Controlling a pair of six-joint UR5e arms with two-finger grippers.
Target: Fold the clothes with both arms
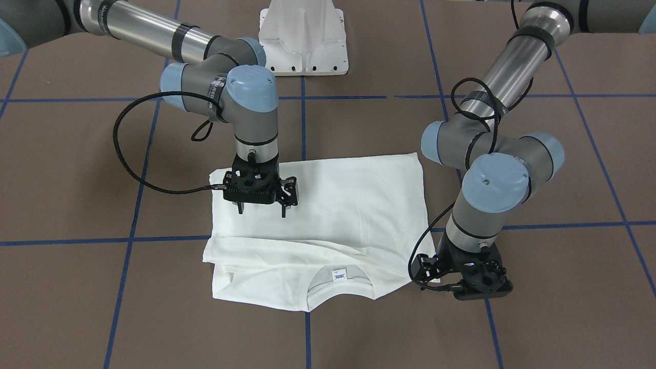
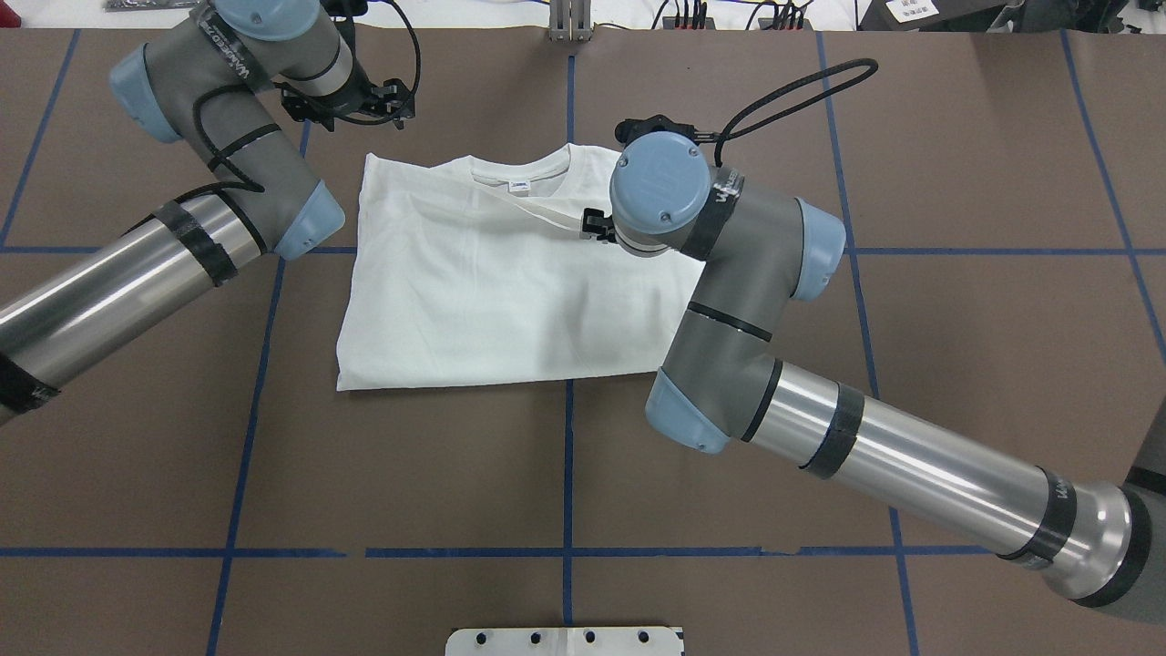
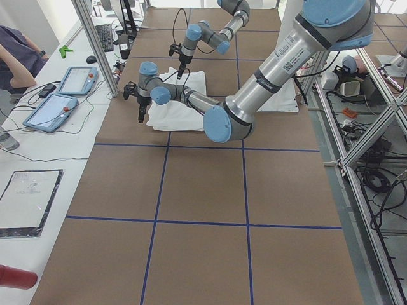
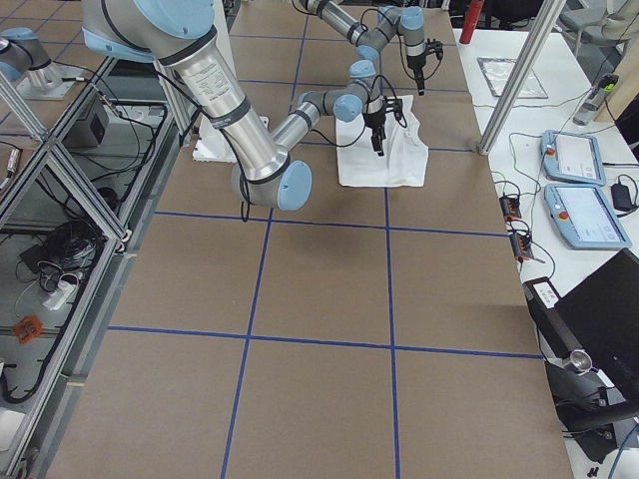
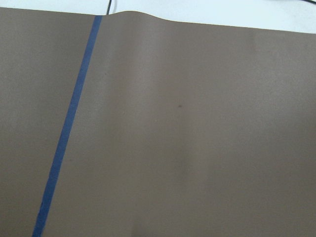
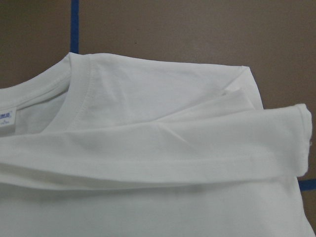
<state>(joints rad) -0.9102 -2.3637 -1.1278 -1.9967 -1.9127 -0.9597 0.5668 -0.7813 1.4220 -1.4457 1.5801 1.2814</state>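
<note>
The white T-shirt (image 1: 348,205) lies flat on the brown table, folded to a rough rectangle, with a sleeve laid across below the collar. Its neck label (image 1: 339,275) faces up; blue printed text shows. It also shows in the overhead view (image 2: 474,301) and the right wrist view (image 6: 148,123). My right gripper (image 1: 261,210) hangs open and empty just above the shirt's edge. My left gripper (image 1: 479,289) is off the shirt beside its collar-side corner (image 2: 351,100). Its fingers are open. The left wrist view shows only bare table.
The white pedestal base (image 1: 302,41) stands at the robot's side of the table. Blue tape lines (image 1: 302,128) cross the brown surface. Tablets (image 3: 63,95) and cables lie on a side bench, where an operator (image 3: 16,57) stands.
</note>
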